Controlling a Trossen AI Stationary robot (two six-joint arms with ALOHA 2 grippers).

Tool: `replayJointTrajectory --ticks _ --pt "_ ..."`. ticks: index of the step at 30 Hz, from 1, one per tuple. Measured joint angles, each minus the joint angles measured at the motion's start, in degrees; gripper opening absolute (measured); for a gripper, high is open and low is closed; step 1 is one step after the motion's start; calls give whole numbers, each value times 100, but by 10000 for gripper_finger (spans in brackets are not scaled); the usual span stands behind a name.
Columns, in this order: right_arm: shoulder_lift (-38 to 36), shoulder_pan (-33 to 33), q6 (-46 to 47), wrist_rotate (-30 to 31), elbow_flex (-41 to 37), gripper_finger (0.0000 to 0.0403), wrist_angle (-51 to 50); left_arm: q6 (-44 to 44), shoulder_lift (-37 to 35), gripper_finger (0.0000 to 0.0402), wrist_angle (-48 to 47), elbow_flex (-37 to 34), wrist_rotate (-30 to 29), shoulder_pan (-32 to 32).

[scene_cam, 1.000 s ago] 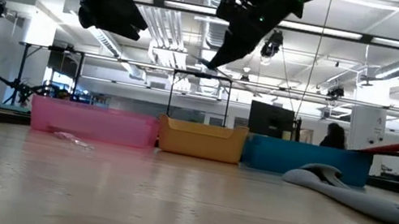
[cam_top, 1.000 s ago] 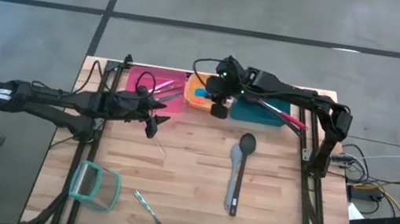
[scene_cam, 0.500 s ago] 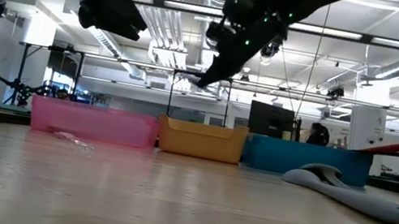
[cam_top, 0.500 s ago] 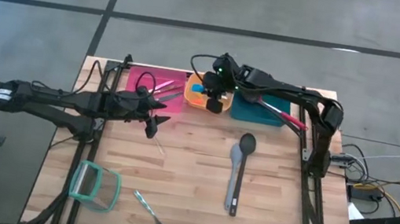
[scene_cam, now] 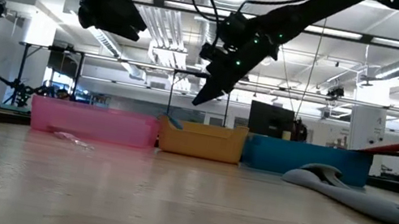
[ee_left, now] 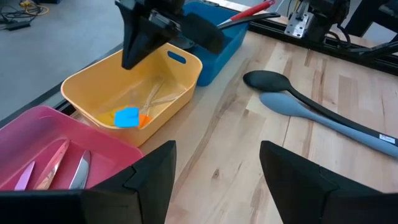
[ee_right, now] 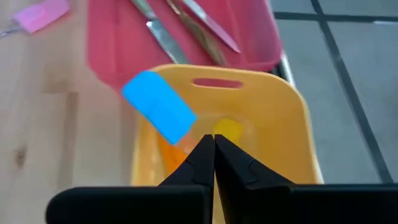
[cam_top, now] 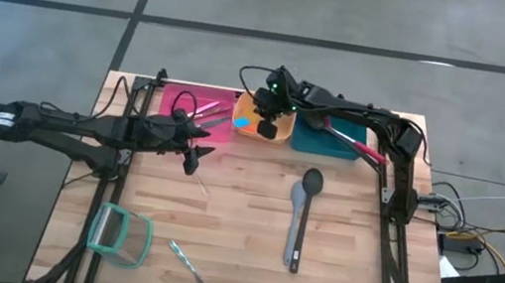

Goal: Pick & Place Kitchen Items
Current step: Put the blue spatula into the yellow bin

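Observation:
My right gripper (cam_top: 267,126) is shut, with nothing showing between its fingers, and points down over the orange bin (ee_right: 273,124). In the bin lie a blue piece (ee_right: 158,107) and yellow and orange pieces. My left gripper (ee_left: 217,180) is open and empty above the table, near the pink bin (cam_top: 178,100), which holds slim knives. A grey spoon (cam_top: 296,223) and a black spoon (cam_top: 312,181) lie side by side on the table at mid right. A slim knife (cam_top: 193,271) lies near the front edge. A small pink piece (ee_right: 40,15) lies on the table in front of the pink bin.
A teal bin (cam_top: 333,139) with a red-handled tool (cam_top: 360,150) stands to the right of the orange bin. A teal-rimmed clear container (cam_top: 118,234) lies at the front left. Black frame rails run along the table's left and right sides. Bare wood lies between the bins and the spoons.
My right gripper has gone toward the table's far left, from the orange bin's near edge to over the bin's inside, and has shut. My left arm has kept still.

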Motion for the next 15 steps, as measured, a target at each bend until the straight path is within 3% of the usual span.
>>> replayJointTrajectory --ticks 8,15 --pt "-2 -66 143 -53 0 7 -9 -2 2 236 -2 0 0 0" --pt "26 -30 426 -927 0 8 19 -3 2 236 -4 0 -1 -1"
